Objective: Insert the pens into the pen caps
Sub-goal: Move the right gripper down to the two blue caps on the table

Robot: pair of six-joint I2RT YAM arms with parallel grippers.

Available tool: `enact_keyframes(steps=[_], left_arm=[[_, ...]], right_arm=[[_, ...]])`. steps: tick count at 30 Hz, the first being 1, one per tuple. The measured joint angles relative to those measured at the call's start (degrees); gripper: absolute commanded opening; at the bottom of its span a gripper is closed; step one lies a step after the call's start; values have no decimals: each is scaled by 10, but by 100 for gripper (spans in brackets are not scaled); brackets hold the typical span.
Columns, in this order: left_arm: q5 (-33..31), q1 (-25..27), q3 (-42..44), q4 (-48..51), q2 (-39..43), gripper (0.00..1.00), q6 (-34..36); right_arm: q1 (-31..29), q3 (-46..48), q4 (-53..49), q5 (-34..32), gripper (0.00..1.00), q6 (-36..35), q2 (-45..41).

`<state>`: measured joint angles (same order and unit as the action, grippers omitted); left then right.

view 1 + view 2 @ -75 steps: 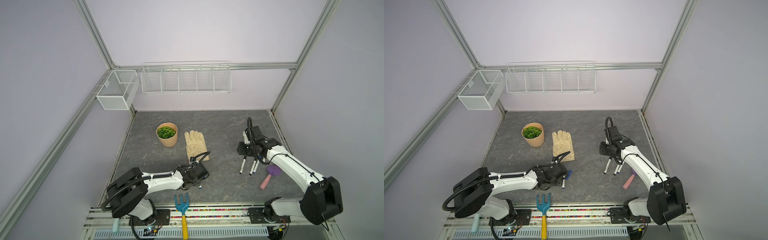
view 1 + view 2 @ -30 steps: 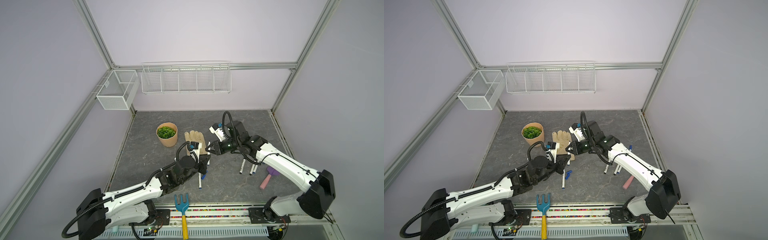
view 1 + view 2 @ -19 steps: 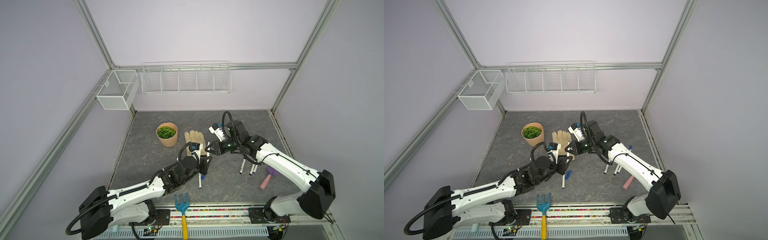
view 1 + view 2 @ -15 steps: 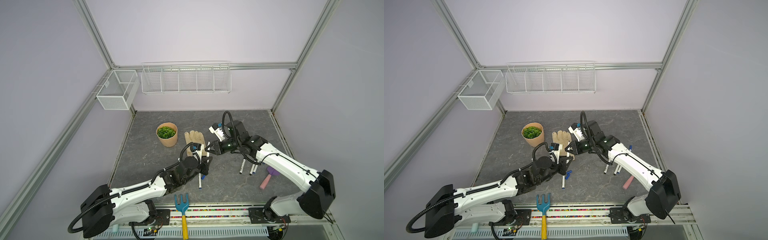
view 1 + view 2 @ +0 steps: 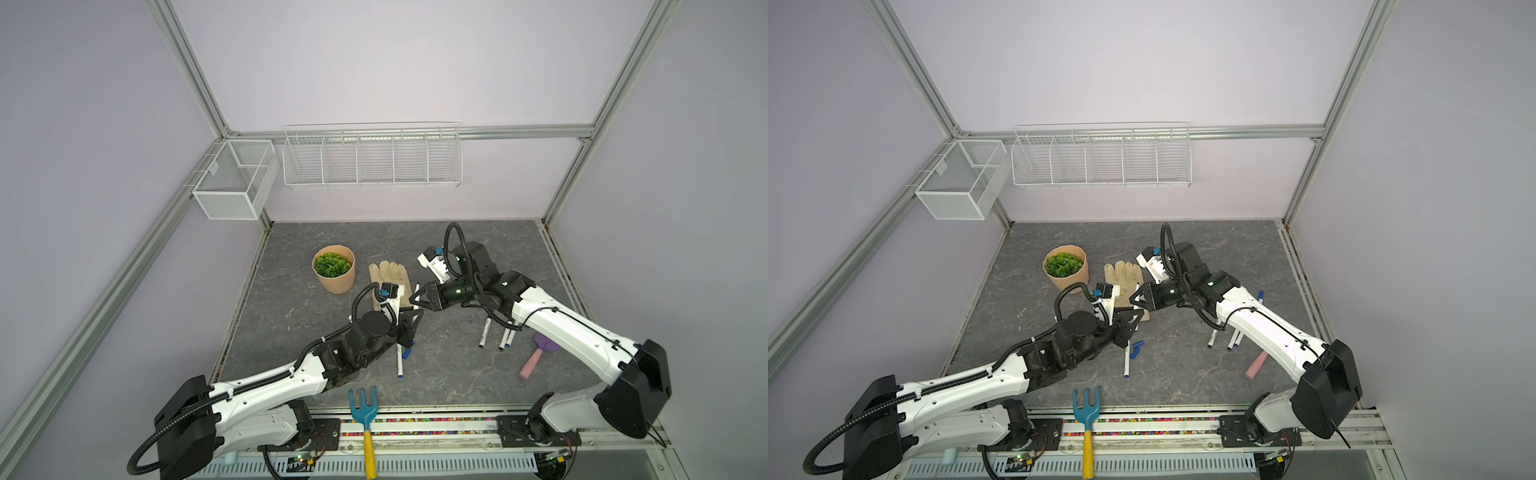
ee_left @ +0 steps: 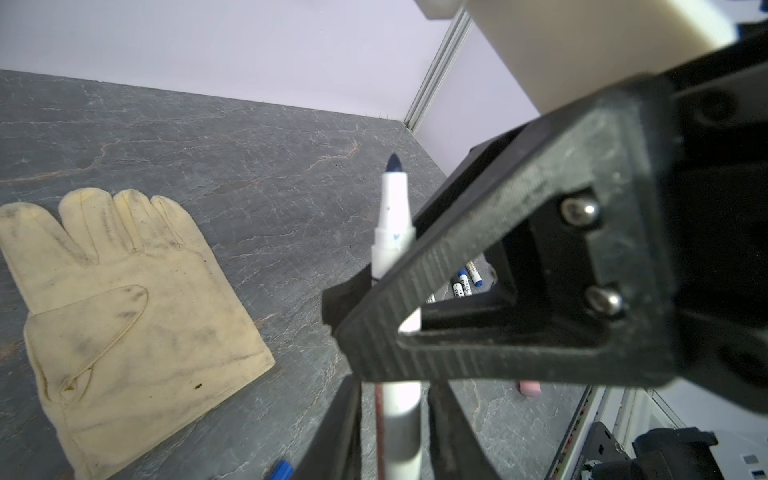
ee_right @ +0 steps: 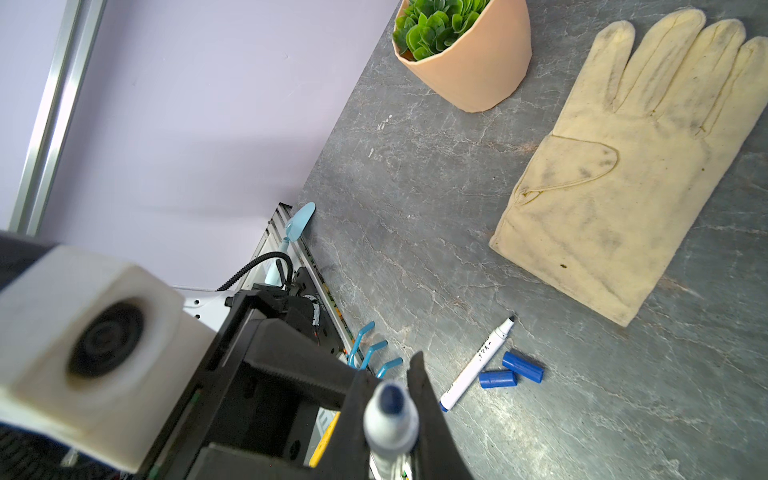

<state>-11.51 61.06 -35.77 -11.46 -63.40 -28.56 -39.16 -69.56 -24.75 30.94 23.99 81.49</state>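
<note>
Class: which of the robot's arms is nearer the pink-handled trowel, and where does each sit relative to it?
Right. The right arm passes close beside the trowel; the left arm stretches along the opposite side, well away from it.

A grey stone-patterned tabletop [image 5: 299,324] sits between pale lilac walls and aluminium posts. Towards its back left stands a peach pot [image 5: 334,284] with a green plant [image 5: 331,265] in it, upright. Just beside the pot, to its right in both top views, a soiled cream glove [image 5: 388,274] lies flat, fingers towards the back wall. A garden fork [image 5: 364,409] with blue tines and a yellow handle lies across the front edge. A trowel [image 5: 536,357] with a purple blade and pink handle lies at the right. A white wire shelf [image 5: 372,160] hangs on the back wall, and a white mesh box [image 5: 232,183] on the left one.
</note>
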Motion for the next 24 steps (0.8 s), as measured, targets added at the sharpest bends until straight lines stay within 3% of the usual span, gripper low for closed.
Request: enact_keyframes(steps=[3,6,7,10,13,15,20,24], left_arm=[[7,0,0,-1,-12,21,0],[14,0,-3,-2,-23,2,-1],[17,-1,-5,-2,-25,0,-2],[21,-3,-7,-1,-26,0,-5],[19,-3,-7,2,-26,0,-10],[0,-4,-7,14,-23,0,-24],[-96,-16,0,101,-4,0,-100],[-164,-23,36,178,30,0,-173]], right_arm=[[0,0,0,0,7,0,0],[0,0,-2,-2,7,-2,0],[1,0,-2,-6,7,-5,0],[1,0,-5,-11,11,-11,0],[0,0,-9,-13,32,-17,0],[0,0,-21,-20,40,-33,0],[-2,3,-60,-44,44,-56,22],[-11,-7,-114,-62,45,-91,88]])
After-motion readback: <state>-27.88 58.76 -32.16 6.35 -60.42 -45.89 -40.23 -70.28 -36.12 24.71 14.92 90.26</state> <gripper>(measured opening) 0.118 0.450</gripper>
